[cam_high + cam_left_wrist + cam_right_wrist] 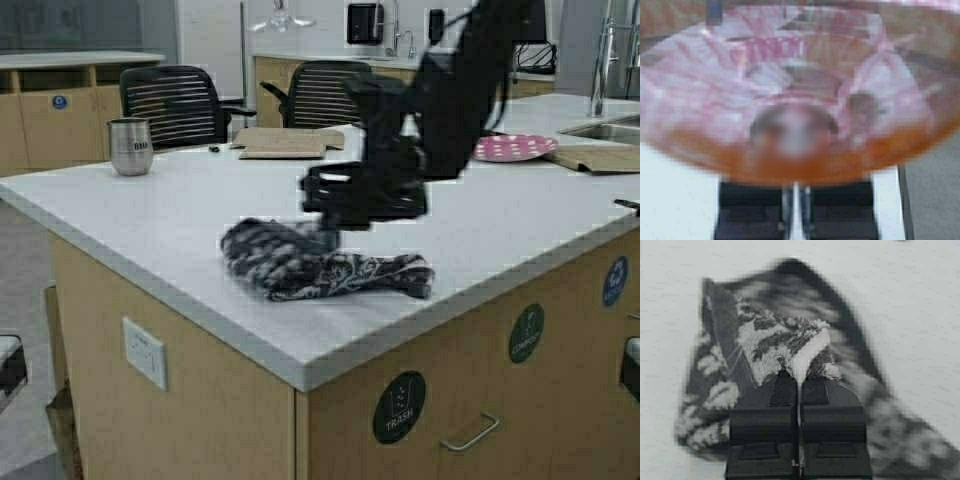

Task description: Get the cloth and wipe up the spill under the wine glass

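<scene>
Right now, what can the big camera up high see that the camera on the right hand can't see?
Only the high view shows the whole white counter, the metal cup, the pink dotted plate, the flat cardboard, two black chairs and the sink. Only the right wrist view shows the right gripper up close, its fingers pinched shut on a fold of the cloth. Both show that dark flowery cloth lying bunched on the countertop. Of the two, only the high view shows the wine glass, just its foot and stem; the left wrist view shows it too, held at the stem.
</scene>
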You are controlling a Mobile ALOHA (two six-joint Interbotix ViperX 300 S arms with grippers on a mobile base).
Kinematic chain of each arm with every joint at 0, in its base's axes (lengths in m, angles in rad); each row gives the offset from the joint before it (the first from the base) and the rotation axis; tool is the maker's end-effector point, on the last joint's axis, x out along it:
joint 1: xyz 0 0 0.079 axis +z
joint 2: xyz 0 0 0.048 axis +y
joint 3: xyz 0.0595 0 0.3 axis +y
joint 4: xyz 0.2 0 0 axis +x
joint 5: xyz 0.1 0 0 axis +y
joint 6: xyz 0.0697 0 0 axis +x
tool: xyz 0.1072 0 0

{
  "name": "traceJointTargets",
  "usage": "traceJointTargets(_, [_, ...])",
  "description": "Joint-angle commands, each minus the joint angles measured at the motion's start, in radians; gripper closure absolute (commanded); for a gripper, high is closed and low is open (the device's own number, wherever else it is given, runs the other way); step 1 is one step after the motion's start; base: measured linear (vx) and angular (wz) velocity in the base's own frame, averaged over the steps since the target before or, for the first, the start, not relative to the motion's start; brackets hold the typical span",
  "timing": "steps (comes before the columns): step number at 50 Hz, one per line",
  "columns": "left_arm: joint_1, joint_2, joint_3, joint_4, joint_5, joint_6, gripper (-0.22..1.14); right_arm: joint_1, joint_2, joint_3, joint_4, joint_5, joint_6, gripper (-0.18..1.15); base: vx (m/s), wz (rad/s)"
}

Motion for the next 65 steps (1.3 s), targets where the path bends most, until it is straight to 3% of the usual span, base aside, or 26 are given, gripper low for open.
traceJointTargets(1, [-0.003, 0.037, -0.017, -0.002, -0.031, -0.005, 0.82, -0.034, -0.008, 0.025, -0.003, -0.011, -0.006, 0.91, 0.0, 0.0])
traceJointTargets(13, [-0.003, 0.184, -0.003, 0.0, -0.101, 0.008, 0.82, -0.055, 0.032, 0.038, -0.003, -0.012, -0.005, 0.91, 0.0, 0.0])
traceJointTargets(32, [-0.003, 0.448, -0.021, 0.002, -0.36, 0.018, 0.82, -0.055, 0.031, 0.049, -0.003, -0.012, -0.006, 0.91, 0.0, 0.0])
traceJointTargets(51, [-0.003, 0.719, -0.112, -0.003, -0.609, 0.149, 0.82, -0.055, 0.031, 0.046, -0.003, -0.012, -0.006, 0.91, 0.0, 0.0])
traceJointTargets(65, [-0.003, 0.857, -0.143, -0.006, -0.641, 0.152, 0.82, -0.055, 0.029, 0.049, -0.003, -0.012, -0.005, 0.91, 0.0, 0.0])
